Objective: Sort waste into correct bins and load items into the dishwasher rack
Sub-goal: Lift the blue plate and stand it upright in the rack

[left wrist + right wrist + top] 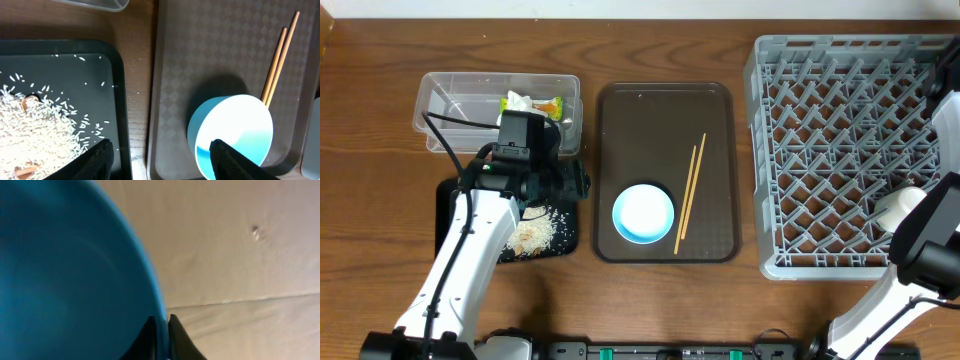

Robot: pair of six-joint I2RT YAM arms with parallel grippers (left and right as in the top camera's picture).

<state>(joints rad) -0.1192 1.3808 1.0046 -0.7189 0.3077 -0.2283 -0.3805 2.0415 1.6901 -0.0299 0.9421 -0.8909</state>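
The plate (65, 270) is clamped by its rim in the right gripper (161, 330). The left gripper (160, 150) is held wide apart by the black tray (65, 75) of rice (35, 130); bowl (235, 127) and chopsticks (277, 60) are seen on the brown tray (620, 120).

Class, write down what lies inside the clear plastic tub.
A crumpled white tissue and a yellow-green wrapper lie at the right end of the clear tub. The left arm covers the tub's near-right part.
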